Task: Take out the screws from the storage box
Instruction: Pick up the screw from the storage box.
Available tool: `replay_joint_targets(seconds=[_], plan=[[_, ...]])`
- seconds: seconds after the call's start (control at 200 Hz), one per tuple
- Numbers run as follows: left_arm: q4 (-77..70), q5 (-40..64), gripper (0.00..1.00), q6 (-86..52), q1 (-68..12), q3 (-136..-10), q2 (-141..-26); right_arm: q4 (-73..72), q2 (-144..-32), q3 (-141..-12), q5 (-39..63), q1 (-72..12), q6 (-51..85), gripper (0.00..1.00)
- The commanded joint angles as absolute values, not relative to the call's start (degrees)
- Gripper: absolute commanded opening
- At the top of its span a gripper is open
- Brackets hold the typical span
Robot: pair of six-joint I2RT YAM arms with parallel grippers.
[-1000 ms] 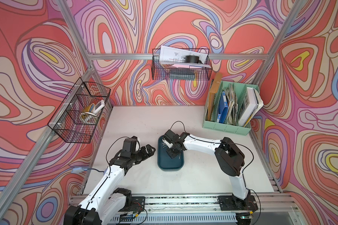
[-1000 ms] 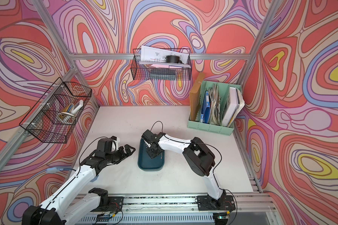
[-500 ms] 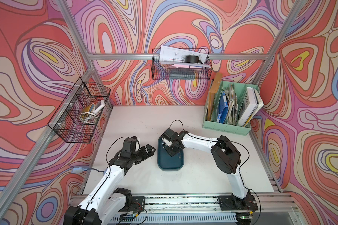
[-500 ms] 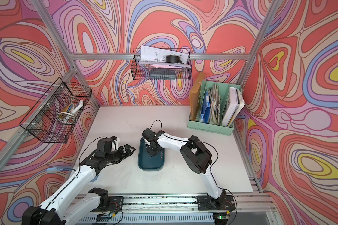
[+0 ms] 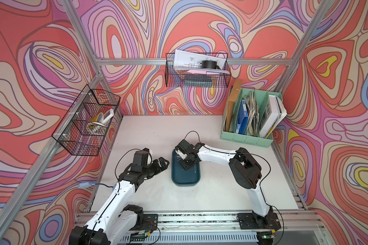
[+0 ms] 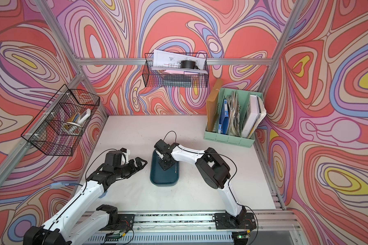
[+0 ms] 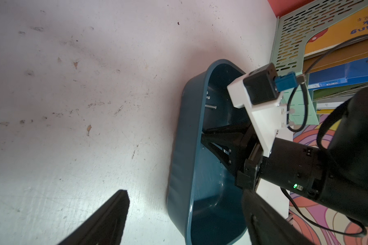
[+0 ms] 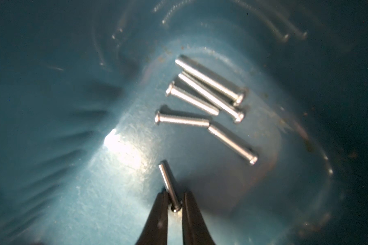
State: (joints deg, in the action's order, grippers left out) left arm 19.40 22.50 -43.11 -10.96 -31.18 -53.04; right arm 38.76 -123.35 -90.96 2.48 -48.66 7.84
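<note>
The teal storage box sits in the middle of the desk. The screws are inside it, five clustered at its far end and one more screw lying just apart from them. The right hand reaches down into the box, its fingers narrow on either side of that screw's head. Whether they pinch it I cannot tell. The left hand hangs spread wide just beside the box, empty. At the back, a green file organiser holds folders and books.
</note>
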Motion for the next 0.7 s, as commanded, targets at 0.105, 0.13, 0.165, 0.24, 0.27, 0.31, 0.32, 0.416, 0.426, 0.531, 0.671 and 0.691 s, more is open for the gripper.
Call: replay_joint_targets(seconds=[0.105, 0.13, 0.165, 0.24, 0.27, 0.31, 0.32, 0.416, 0.426, 0.531, 0.671, 0.691], plan=[[20.3, 22.3, 0.89, -42.7, -11.5, -31.7, -52.1, 39.3, -126.1, -89.0, 3.4, -48.4, 9.3, 0.07], [20.3, 22.3, 0.89, -42.7, -11.5, -31.7, -52.2, 39.2, -126.0, -88.8, 3.5, -48.5, 9.3, 0.06], [20.2, 22.3, 0.89, -42.7, -11.5, -31.7, -52.2, 39.1, -125.8, -88.6, 3.5, -48.4, 9.5, 0.06], [20.0, 22.4, 0.89, -42.9, -11.5, -31.6, -52.3, 38.8, -125.6, -88.3, 3.6, -48.5, 10.1, 0.03], [20.0, 22.5, 0.89, -42.9, -11.5, -31.6, -52.3, 38.7, -125.4, -88.4, 3.8, -48.5, 10.3, 0.02], [20.0, 22.5, 0.89, -43.0, -11.5, -31.6, -52.2, 38.6, -124.9, -88.4, 4.3, -48.4, 10.7, 0.01], [20.0, 22.5, 0.89, -43.0, -11.5, -31.6, -52.2, 38.5, -124.8, -88.4, 4.5, -48.5, 10.8, 0.01], [20.1, 22.4, 0.89, -43.0, -11.5, -31.6, -52.1, 37.1, -122.4, -87.3, 5.9, -48.5, 11.7, 0.0], [20.1, 22.4, 0.89, -43.0, -11.5, -31.6, -52.1, 36.9, -122.1, -87.1, 6.0, -48.5, 11.9, 0.0], [19.8, 22.7, 0.89, -43.2, -11.5, -31.5, -52.0, 35.0, -118.6, -84.9, 6.9, -48.5, 13.5, 0.0], [19.1, 23.1, 0.89, -43.4, -11.5, -31.2, -52.5, 34.6, -114.9, -83.1, 5.1, -48.4, 15.8, 0.0], [19.0, 23.2, 0.89, -43.4, -11.5, -31.2, -52.6, 34.8, -114.6, -83.1, 4.8, -48.5, 16.0, 0.0]])
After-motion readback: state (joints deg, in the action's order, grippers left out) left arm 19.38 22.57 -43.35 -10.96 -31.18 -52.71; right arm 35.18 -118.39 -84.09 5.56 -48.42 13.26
